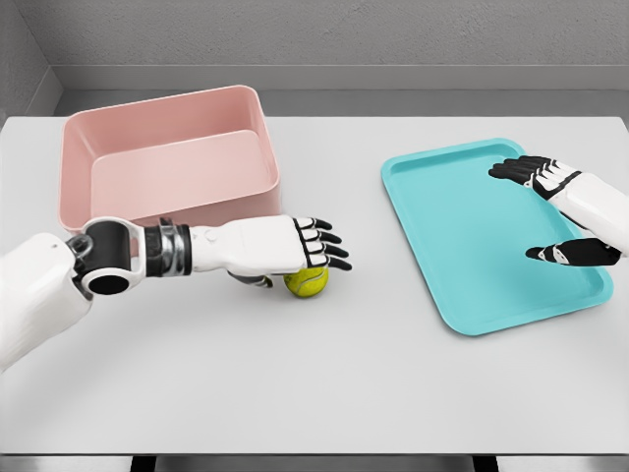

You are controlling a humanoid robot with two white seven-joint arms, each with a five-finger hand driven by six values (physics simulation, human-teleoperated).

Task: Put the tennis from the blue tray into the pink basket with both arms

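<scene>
The white five-finger left hand [295, 246] lies flat over the yellow-green felt tennis ball [307, 282], fingers extended and touching its top rather than wrapped around it. The ball sits on the pale grey tabletop [314, 393], just in front of the pink plastic basket [167, 157] and well apart from the turquoise blue tray [472, 246]. Likely light, springy and free-rolling, it wants fingers curled round its widest part. The right hand [555, 211] hovers spread over the tray, holding nothing.
</scene>
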